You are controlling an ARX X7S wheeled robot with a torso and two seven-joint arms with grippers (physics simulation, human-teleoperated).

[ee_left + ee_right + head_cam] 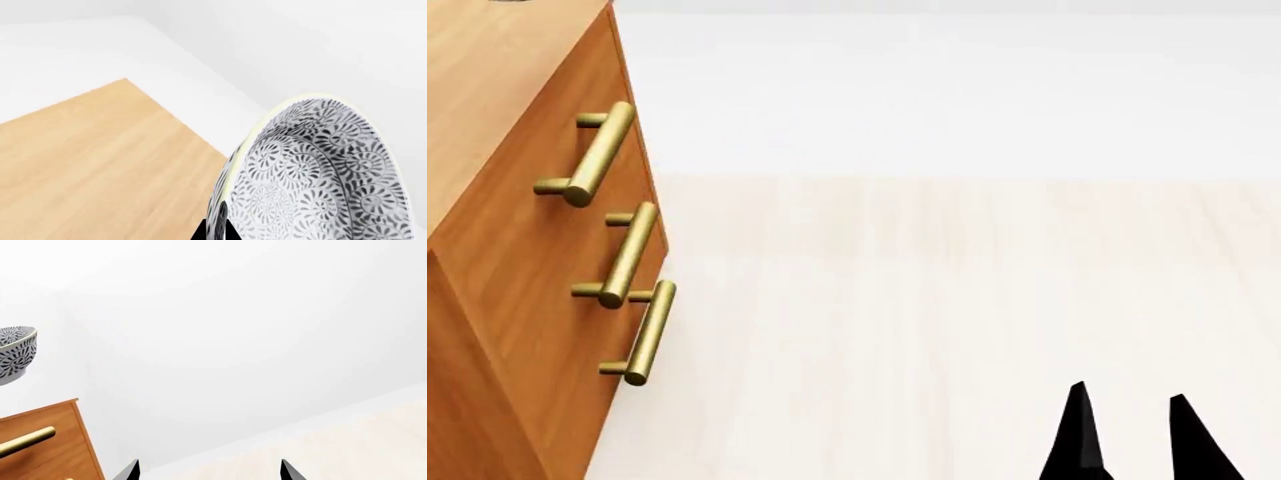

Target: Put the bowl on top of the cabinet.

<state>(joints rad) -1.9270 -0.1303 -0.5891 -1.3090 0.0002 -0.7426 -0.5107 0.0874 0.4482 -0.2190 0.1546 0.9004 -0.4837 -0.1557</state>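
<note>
The deep round white bowl with its dense dark grey floral pattern and pale rim [320, 175] hangs in the air above the orange-brown wooden cabinet [507, 270], tilted on edge in the left wrist view, with its patterned inside showing nothing in it. From the right wrist view the bowl [15, 354] sits clear above the cabinet's top corner [47, 440], a gap of white wall between them. Only a dark sliver of the left gripper [215, 231] shows at the bowl's lower rim, its jaws clamped on that rim.

The cabinet's lighter wood top [100, 165] is smooth, flat and bare, ending in a sharp corner with plain white wall beyond. Three brass bar handles [598, 152] run down its drawer fronts, standing out from the front face.

To the right of the cabinet lies a broad stretch of pale wood floor [961, 300]. The right gripper [1134, 430] hovers over it, well apart from the cabinet, its two black tapered jaws spread and holding nothing.
</note>
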